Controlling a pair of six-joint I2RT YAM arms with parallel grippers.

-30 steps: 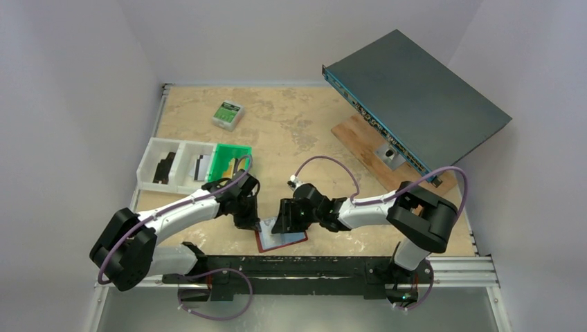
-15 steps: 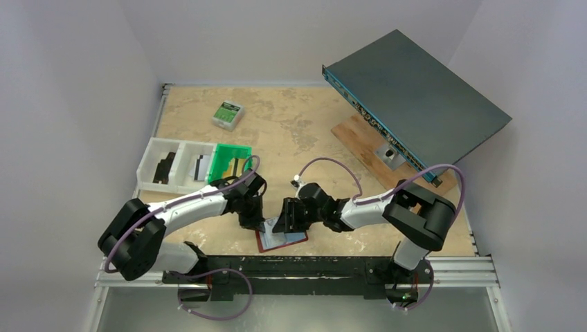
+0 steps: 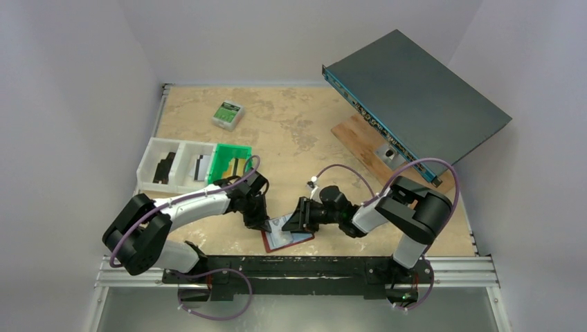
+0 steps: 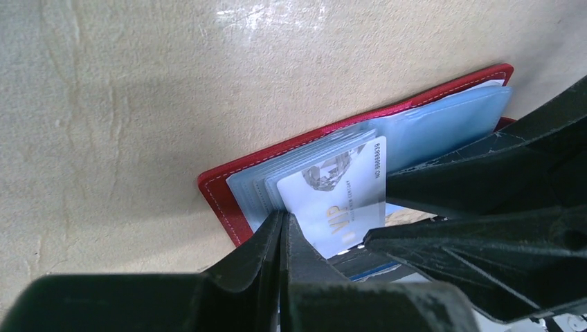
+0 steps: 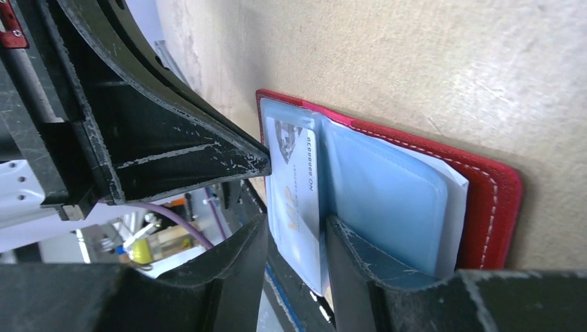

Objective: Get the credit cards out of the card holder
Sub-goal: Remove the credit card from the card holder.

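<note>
Red card holder [image 3: 287, 238] lies open at the table's [image 3: 291, 131] near edge. Left tool [image 4: 280, 238], fingers together, presses its pockets; right tool [image 5: 294, 238] is closing on a white card [image 5: 296, 187].

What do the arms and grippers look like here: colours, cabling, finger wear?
Both arms: black joints, white link shells, purple cable looped along each. Left gripper and right gripper have black angular plastic fingers, scuffed with pale scratches. No legible markings.
</note>
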